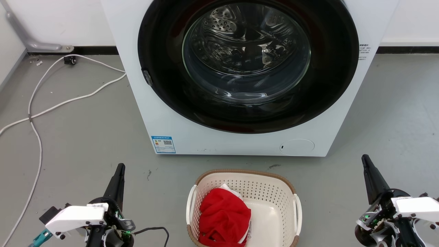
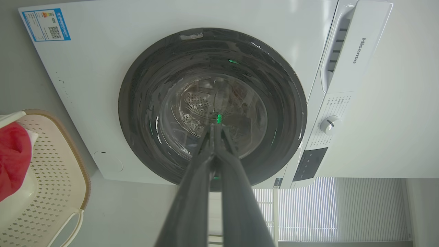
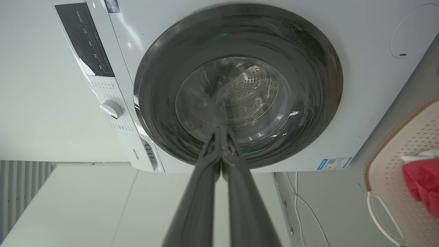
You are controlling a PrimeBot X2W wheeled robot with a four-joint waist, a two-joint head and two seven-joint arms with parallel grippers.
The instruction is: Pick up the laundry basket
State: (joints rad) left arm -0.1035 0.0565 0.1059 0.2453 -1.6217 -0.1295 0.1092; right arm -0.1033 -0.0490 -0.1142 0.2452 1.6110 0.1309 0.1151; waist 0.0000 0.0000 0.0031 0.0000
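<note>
The laundry basket (image 1: 271,192), cream-white with perforated walls, a brown rim and white loop handles, stands on the grey floor at the bottom centre of the head view, with red cloth (image 1: 224,218) inside. My left gripper (image 1: 120,167) hangs shut well to the basket's left, holding nothing. Well to its right, my right gripper (image 1: 365,157) is likewise shut and holds nothing. The basket (image 2: 58,175) shows at the left edge of the left wrist view, behind my shut left gripper (image 2: 215,126). It appears again as the basket (image 3: 394,161) at the right edge of the right wrist view, with my shut right gripper (image 3: 221,129) pointing at the washer.
A white front-loading washing machine (image 1: 171,113) with a dark round door (image 1: 247,61) stands just behind the basket. White cables (image 1: 68,99) trail over the floor at the left. Bare grey floor lies on both sides of the basket.
</note>
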